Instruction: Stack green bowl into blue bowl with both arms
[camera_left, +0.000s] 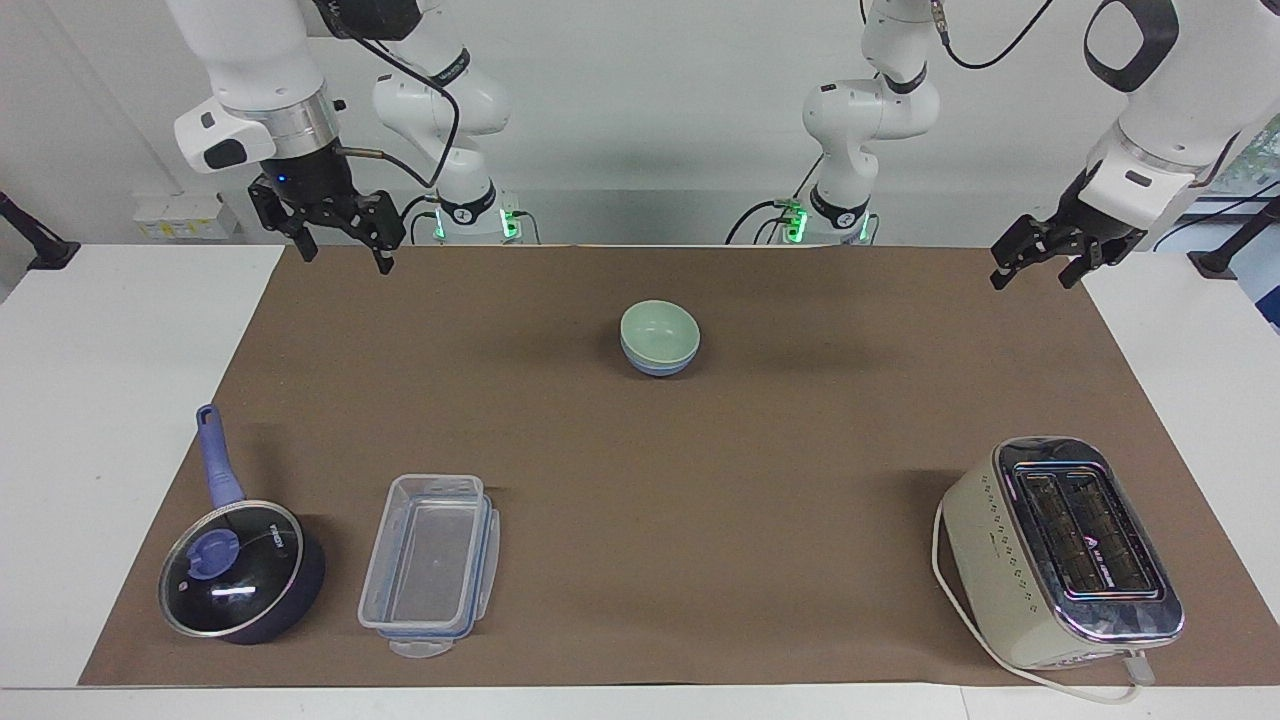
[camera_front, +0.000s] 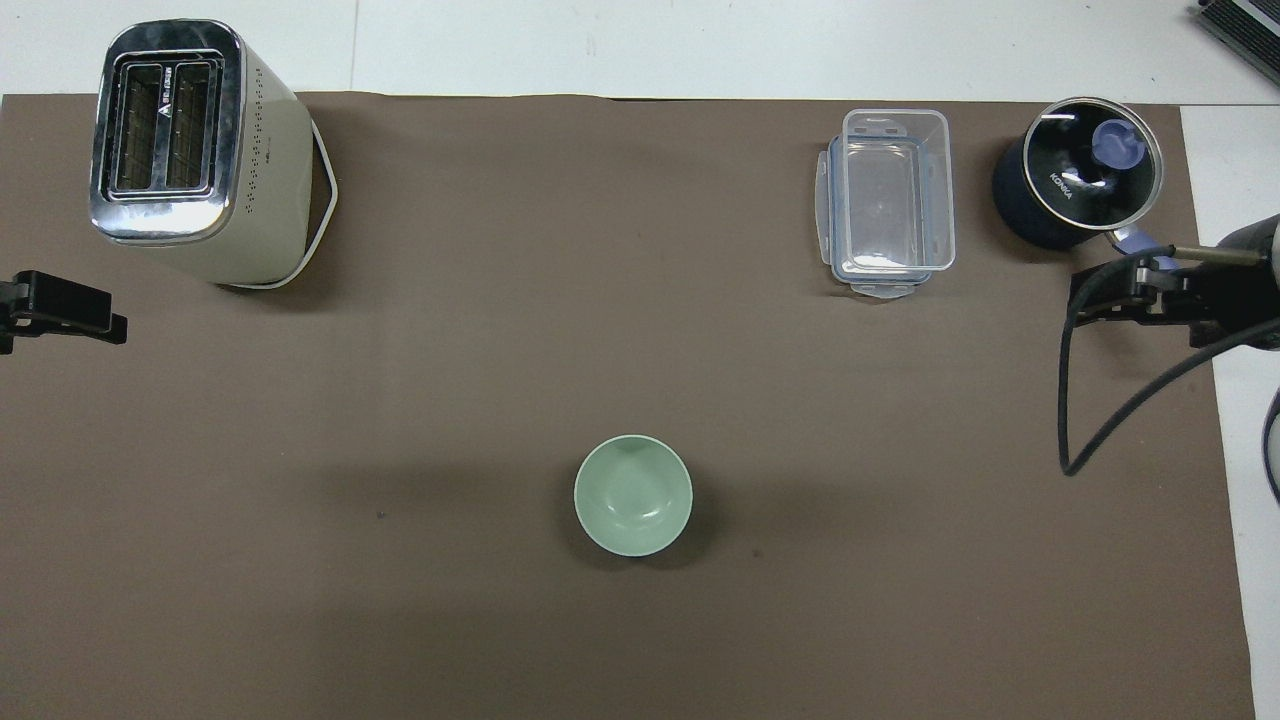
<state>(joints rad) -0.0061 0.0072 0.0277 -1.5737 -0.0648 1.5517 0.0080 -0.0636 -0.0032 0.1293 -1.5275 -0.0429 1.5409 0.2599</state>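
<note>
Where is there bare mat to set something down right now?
The widest bare patch runs between the toaster and the clear container, on out from the green bowl nested in the blue bowl. Mat is also bare to each side of the bowls. It is tight only between the container and the lidded pot.

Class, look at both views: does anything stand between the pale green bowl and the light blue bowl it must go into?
Nothing does. The pale mint-green bowl already sits nested in the light blue bowl, with both grippers raised well away from the bowls.
</note>
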